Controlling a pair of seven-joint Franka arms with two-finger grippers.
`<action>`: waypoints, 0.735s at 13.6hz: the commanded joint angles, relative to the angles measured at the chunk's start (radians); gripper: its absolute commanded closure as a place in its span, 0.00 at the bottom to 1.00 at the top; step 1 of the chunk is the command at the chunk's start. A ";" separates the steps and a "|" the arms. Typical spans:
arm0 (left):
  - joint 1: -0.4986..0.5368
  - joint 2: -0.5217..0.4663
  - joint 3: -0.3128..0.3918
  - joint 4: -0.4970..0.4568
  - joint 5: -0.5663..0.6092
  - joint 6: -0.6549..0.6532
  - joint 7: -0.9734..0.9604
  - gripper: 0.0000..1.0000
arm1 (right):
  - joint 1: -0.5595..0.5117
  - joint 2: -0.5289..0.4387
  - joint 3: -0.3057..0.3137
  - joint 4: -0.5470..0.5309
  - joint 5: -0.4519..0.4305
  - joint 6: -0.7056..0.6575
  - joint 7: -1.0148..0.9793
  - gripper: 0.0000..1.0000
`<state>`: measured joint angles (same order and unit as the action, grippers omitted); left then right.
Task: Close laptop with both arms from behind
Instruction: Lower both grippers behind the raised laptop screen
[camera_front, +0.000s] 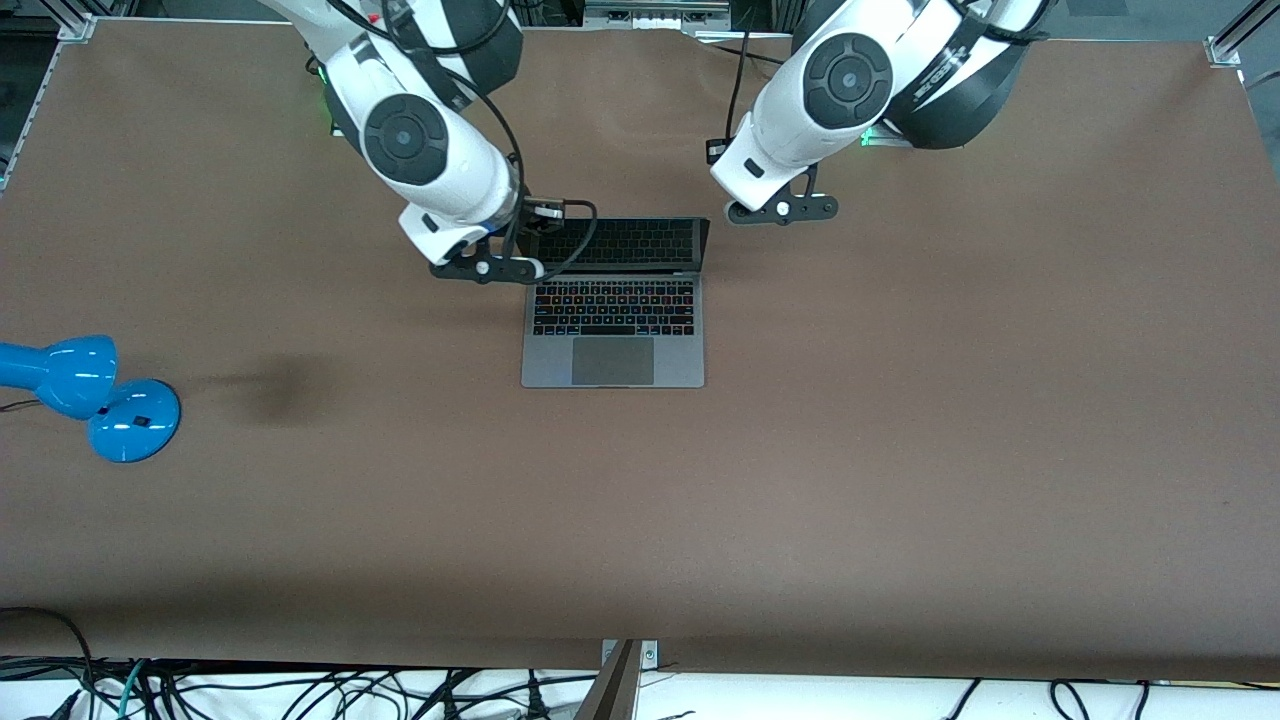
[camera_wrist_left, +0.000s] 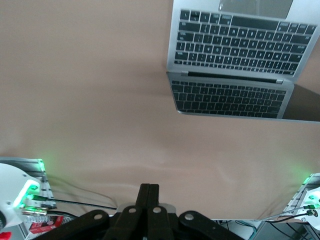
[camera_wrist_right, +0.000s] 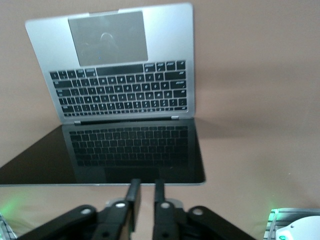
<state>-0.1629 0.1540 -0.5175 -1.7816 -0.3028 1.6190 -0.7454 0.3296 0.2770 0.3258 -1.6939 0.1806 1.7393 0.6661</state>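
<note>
The grey laptop (camera_front: 613, 345) stands open in the middle of the table, with its dark screen (camera_front: 625, 243) tilted back toward the arms' bases. It also shows as the laptop (camera_wrist_left: 240, 45) in the left wrist view and the laptop (camera_wrist_right: 120, 75) in the right wrist view. My right gripper (camera_front: 488, 268) hangs at the lid's top edge, at the corner toward the right arm's end. Its fingers (camera_wrist_right: 133, 192) keep a narrow gap with nothing between them. My left gripper (camera_front: 782, 210) is over bare table beside the lid, toward the left arm's end. Its fingers (camera_wrist_left: 149, 192) are pressed together and hold nothing.
A blue desk lamp (camera_front: 90, 395) lies on the table toward the right arm's end, nearer the front camera than the laptop. Brown tabletop (camera_front: 900, 450) surrounds the laptop. Cables hang along the table's near edge.
</note>
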 joint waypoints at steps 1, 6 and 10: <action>-0.006 -0.011 -0.019 -0.070 -0.032 0.071 -0.044 1.00 | -0.004 0.011 0.032 -0.003 0.002 -0.006 0.009 0.88; -0.012 0.035 -0.082 -0.125 -0.032 0.192 -0.124 1.00 | -0.004 0.019 0.047 -0.030 0.002 -0.064 0.003 0.92; -0.032 0.051 -0.084 -0.156 -0.033 0.248 -0.127 1.00 | -0.006 0.019 0.047 -0.055 0.002 -0.132 0.003 0.92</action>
<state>-0.1898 0.2037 -0.6005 -1.9238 -0.3133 1.8464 -0.8611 0.3313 0.3041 0.3636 -1.7301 0.1806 1.6330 0.6663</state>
